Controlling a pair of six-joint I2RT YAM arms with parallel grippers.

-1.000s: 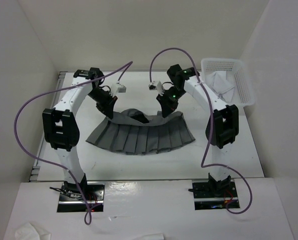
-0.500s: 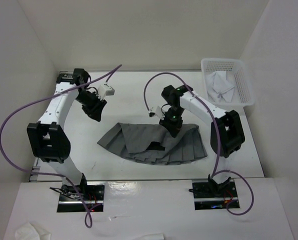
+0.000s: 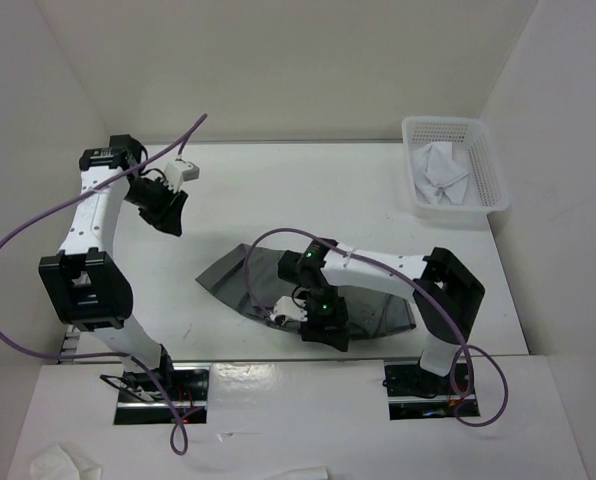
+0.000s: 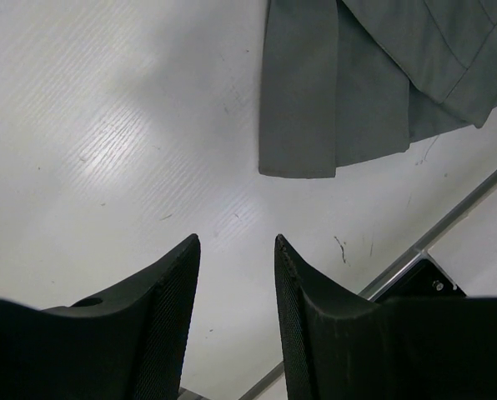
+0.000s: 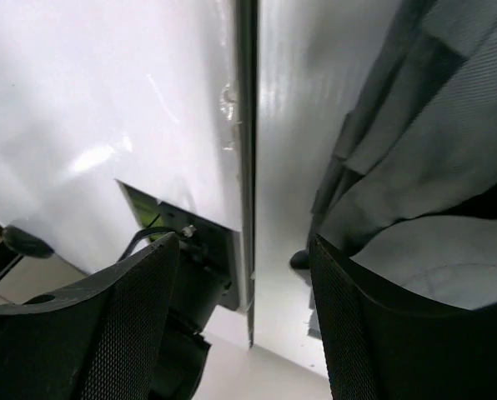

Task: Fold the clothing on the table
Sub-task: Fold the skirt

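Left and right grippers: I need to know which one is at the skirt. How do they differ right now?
The left gripper hangs over bare table, apart from the skirt; the right gripper sits at the skirt's near edge, by the table's front edge. The left gripper's jaws look narrower apart than the right gripper's. Both are open and hold nothing.

Matt grey woven clothing, glossy scuffed white table, thin metal edge, plastic mesh basket
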